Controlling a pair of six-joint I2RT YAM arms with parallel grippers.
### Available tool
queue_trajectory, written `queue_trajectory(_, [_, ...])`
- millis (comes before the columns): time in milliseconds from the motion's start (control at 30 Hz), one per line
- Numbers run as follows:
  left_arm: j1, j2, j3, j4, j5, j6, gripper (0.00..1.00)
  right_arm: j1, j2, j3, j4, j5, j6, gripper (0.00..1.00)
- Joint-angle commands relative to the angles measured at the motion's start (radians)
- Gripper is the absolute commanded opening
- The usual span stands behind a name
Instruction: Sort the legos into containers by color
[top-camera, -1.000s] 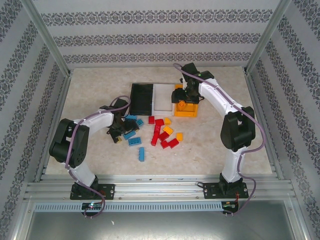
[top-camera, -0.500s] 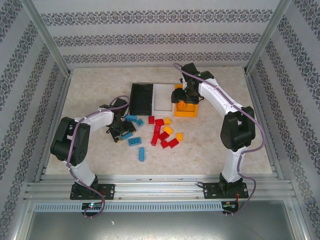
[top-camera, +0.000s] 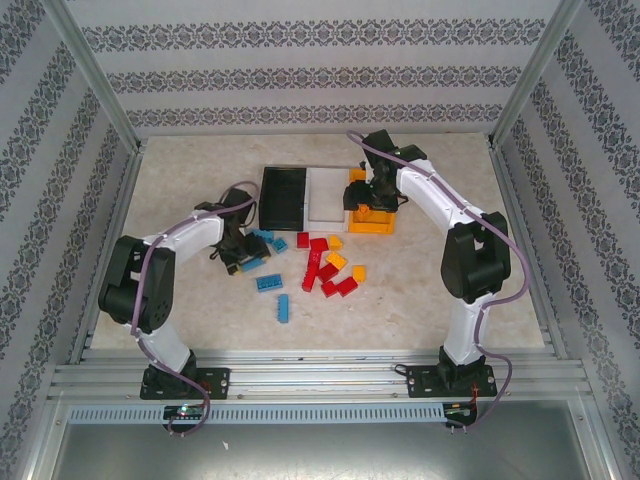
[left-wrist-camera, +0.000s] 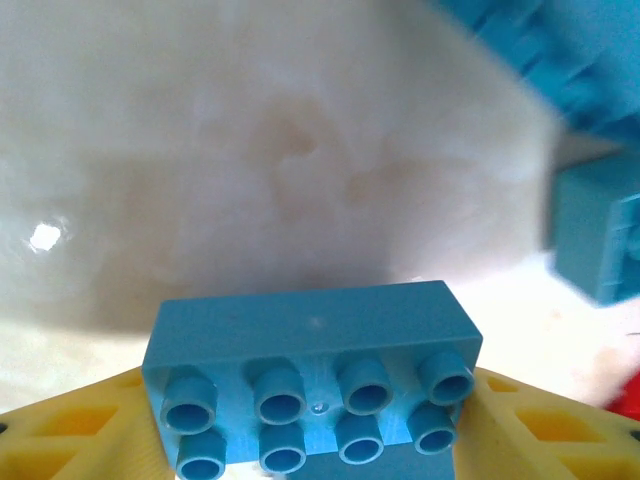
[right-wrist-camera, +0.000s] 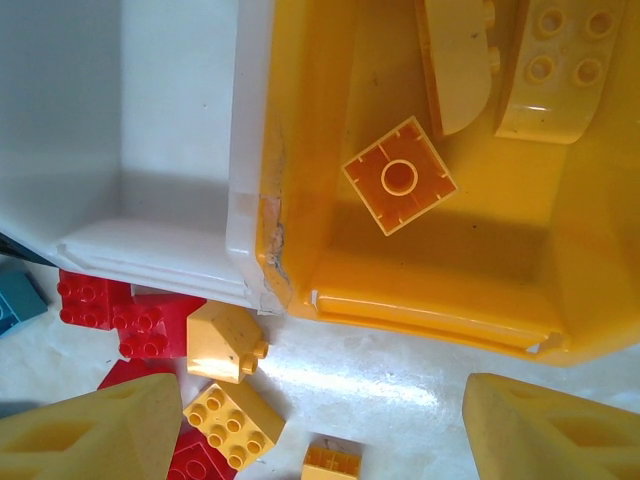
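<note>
My left gripper (top-camera: 244, 261) (left-wrist-camera: 312, 440) is shut on a light blue two-by-four lego (left-wrist-camera: 310, 385), held studs toward the camera between both yellow fingers (left-wrist-camera: 75, 435). More light blue legos (top-camera: 268, 282) lie beside it. My right gripper (top-camera: 371, 203) (right-wrist-camera: 320, 430) hangs open with nothing between its fingers, over the front wall of the orange-yellow container (right-wrist-camera: 430, 310) (top-camera: 372, 226). Inside that container lie an upside-down orange lego (right-wrist-camera: 400, 178) and two pale yellow ones (right-wrist-camera: 556, 60). The white container (top-camera: 325, 195) and the black container (top-camera: 283, 197) stand in a row to its left.
Red legos (top-camera: 318, 262) and orange ones (top-camera: 336, 260) are scattered on the table in front of the containers; some (right-wrist-camera: 232, 425) lie just below my right gripper. A lone blue brick (top-camera: 283, 307) lies nearest the arms. Patterned walls enclose the table.
My left gripper has closed on the light blue lego and shifted a little toward the back. The right gripper has barely moved and stays open.
</note>
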Motion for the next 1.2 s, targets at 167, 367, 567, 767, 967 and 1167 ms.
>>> queue_trajectory(167, [0.065,0.082,0.328,-0.012,0.030,0.090,0.64,-0.009,-0.070,-0.049,-0.004,0.001,0.004,0.75])
queue_trajectory(367, [0.065,0.307,0.640,-0.058,0.075,0.102,0.64,-0.008,-0.159,-0.146,0.005,0.008,0.028,0.75])
queue_trajectory(567, [0.061,0.485,0.880,-0.107,0.112,0.083,0.64,-0.010,-0.231,-0.249,0.017,0.014,0.052,0.75])
queue_trajectory(767, [0.055,0.572,1.003,-0.146,0.133,0.079,0.73,-0.012,-0.264,-0.299,0.022,0.023,0.068,0.75])
queue_trajectory(967, [0.054,0.561,1.003,-0.172,0.139,0.098,0.82,-0.009,-0.249,-0.288,0.029,0.014,0.080,0.75])
queue_trajectory(1167, [0.054,0.455,0.892,-0.175,0.125,0.142,0.83,0.007,-0.213,-0.243,0.026,0.007,0.079,0.75])
